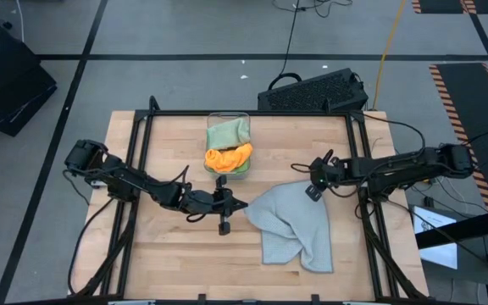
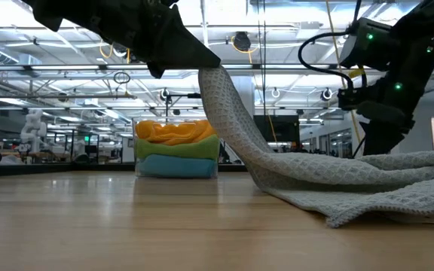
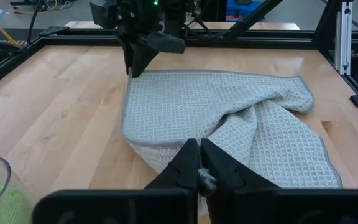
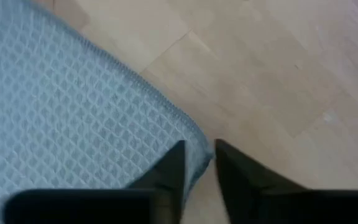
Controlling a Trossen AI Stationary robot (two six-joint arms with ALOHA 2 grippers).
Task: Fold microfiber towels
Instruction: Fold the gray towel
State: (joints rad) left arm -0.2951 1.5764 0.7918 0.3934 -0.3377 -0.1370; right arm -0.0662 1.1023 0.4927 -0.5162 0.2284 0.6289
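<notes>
Light grey waffle-weave cloth, the microfiber towel [image 1: 293, 227] lies rumpled on the wooden worktop [image 1: 168, 246], one corner lifted by the left gripper [image 3: 199, 169], clamped on it. Soft, light and limp, it looks best taken by corners; the right gripper [image 4: 199, 163] hovers at another corner, fingers slightly apart.

Light grey towel [image 1: 292, 227]: waffle-weave grid texture, plain stitched hem, pale throughout. In the clear bin [image 1: 228, 119]: orange towel [image 1: 228, 157] on top, sage green towel [image 1: 227, 133] beside it, and the low view shows bright green and blue layers beneath the orange. Table [image 1: 176, 152] pale blond wood with faint plank lines; both arms dark, near black.
</notes>
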